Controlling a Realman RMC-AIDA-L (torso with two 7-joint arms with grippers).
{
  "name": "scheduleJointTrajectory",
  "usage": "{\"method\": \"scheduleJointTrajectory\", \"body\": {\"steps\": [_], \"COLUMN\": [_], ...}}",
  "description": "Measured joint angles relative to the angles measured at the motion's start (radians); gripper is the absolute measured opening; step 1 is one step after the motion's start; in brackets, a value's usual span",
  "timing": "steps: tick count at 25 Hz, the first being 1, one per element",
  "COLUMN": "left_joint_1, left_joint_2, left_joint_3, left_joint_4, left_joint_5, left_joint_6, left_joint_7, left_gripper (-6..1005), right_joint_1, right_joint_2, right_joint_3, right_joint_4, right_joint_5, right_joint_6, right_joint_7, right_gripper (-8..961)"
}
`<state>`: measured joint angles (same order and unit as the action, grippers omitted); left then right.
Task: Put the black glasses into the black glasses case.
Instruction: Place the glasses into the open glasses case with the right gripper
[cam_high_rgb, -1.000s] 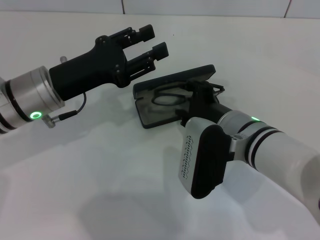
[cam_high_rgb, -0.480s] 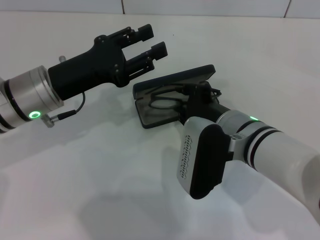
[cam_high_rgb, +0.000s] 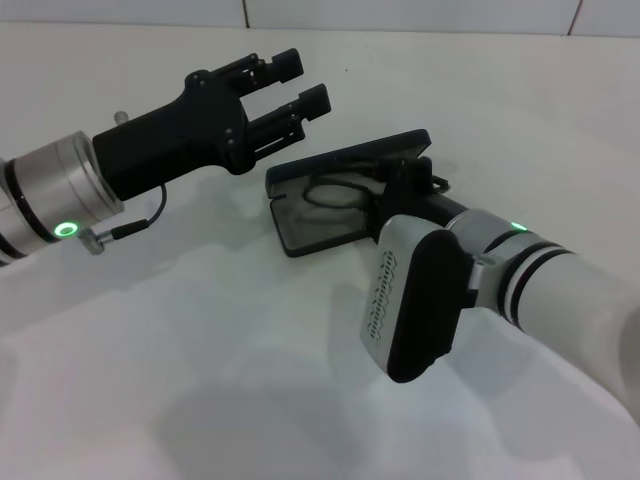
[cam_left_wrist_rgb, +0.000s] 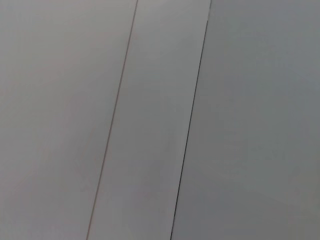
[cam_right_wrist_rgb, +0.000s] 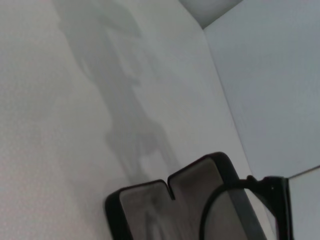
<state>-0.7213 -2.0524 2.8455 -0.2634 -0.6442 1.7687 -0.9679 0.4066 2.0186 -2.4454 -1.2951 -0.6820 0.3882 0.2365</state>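
Note:
The black glasses case (cam_high_rgb: 298, 226) lies open on the white table, its lid (cam_high_rgb: 352, 154) tilted up at the back. Over its grey tray hang the black glasses (cam_high_rgb: 335, 192), one rounded lens showing, and my right gripper (cam_high_rgb: 405, 180) is closing on their right end. The right wrist view has the same lens (cam_right_wrist_rgb: 230, 215) hovering just over the open case (cam_right_wrist_rgb: 150, 200). My left gripper (cam_high_rgb: 303, 80) hangs open in the air up and to the left of the case, holding nothing. The left wrist view takes in only bare wall panels.
The white tabletop (cam_high_rgb: 200, 330) stretches in front of and to the left of the case. A tiled wall edge (cam_high_rgb: 400, 30) runs along the back. My right forearm and its wrist camera housing (cam_high_rgb: 415, 300) cover the table to the right of the case.
My right gripper with the glasses rose a little. The left gripper barely moved.

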Motion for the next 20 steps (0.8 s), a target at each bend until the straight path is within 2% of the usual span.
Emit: {"method": "scheduleJointTrajectory", "body": {"steps": [2,16,20], "left_joint_1": [0.000,0.010,0.008], "left_joint_2": [0.000,0.000,0.000], "left_joint_3": [0.000,0.000,0.000], "left_joint_4": [0.000,-0.001,0.000], "left_joint_5": [0.000,-0.002,-0.001], "left_joint_6": [0.000,0.000,0.000], "left_joint_7": [0.000,0.000,0.000], "left_gripper": [596,596,596], "right_joint_1": [-0.010,-0.028,-0.023], "right_joint_2": [-0.002,0.003,0.007], "right_joint_3": [0.002,0.013,0.013], "right_joint_4": [-0.002,0.002,0.008], "right_joint_5": [0.000,0.013,0.012], "right_joint_6": [-0.017,-0.021,-0.016], "right_joint_7": [-0.016,-0.130,-0.172], "right_gripper": [360,15,16]}}
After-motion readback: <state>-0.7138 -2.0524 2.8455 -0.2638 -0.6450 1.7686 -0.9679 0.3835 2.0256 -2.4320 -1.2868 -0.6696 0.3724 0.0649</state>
